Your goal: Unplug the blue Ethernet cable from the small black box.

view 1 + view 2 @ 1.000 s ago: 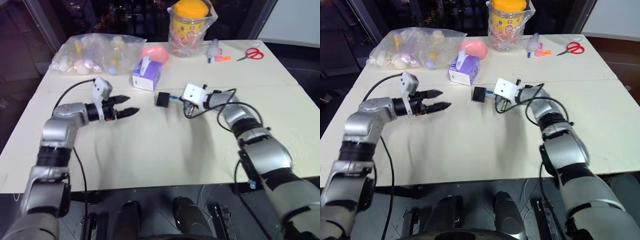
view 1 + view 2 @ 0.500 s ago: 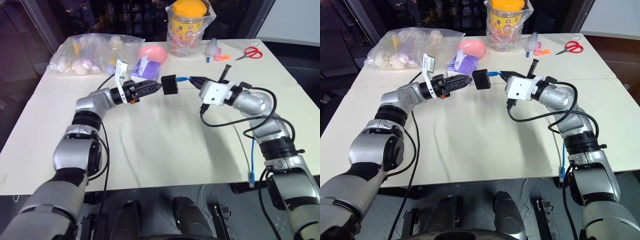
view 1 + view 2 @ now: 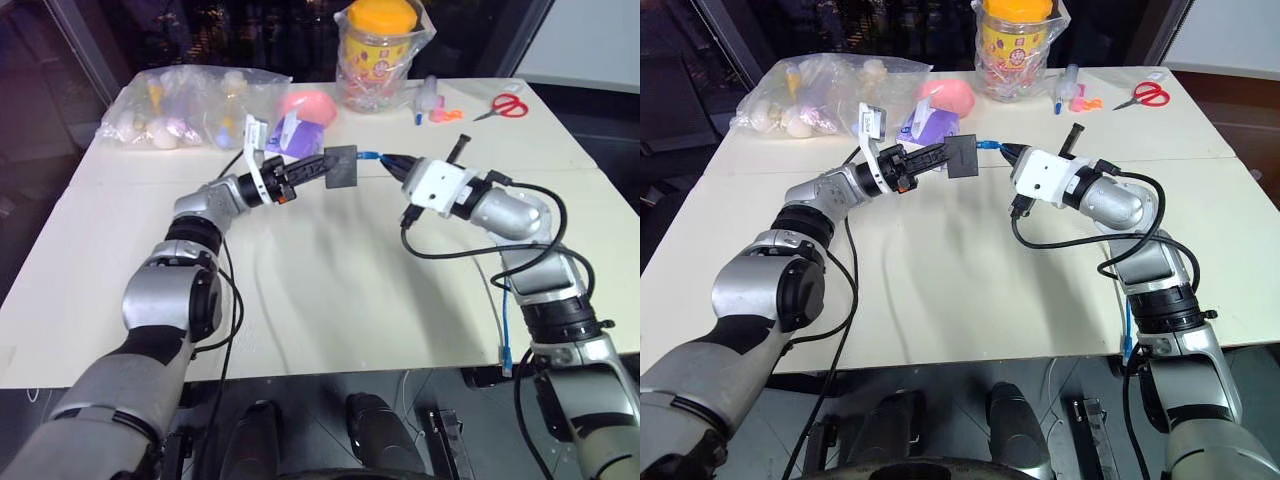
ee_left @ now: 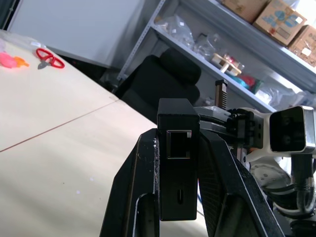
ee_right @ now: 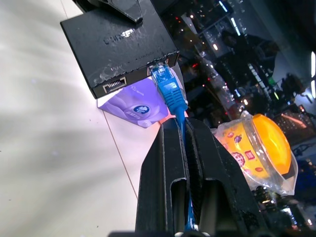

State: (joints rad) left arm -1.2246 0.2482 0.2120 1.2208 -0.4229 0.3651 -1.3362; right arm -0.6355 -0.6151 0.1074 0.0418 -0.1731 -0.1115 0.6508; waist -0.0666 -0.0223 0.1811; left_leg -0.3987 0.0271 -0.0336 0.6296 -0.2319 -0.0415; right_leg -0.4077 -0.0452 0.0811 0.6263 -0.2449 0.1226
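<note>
The small black box (image 3: 341,166) hangs in the air above the table's far middle, and my left gripper (image 3: 322,166) is shut on its left side. In the left wrist view the box (image 4: 177,182) stands edge-on between both black fingers (image 4: 132,197). The blue Ethernet cable (image 3: 368,156) runs from the box's right side into my right gripper (image 3: 391,162), which is shut on it just behind the plug. The blue plug (image 5: 167,88) sits in a port of the box (image 5: 118,44). More of the cable (image 3: 505,320) hangs down by my right forearm.
A purple tissue box (image 3: 292,133) and a pink bowl (image 3: 308,103) stand just behind the held box. A plastic bag of small items (image 3: 190,105) lies at the far left, a yellow-lidded jar (image 3: 380,50) at the back, and red scissors (image 3: 500,107) at the far right.
My right gripper lifted the box by its cable off the table. My left gripper swung in from the left and shut on the box.
</note>
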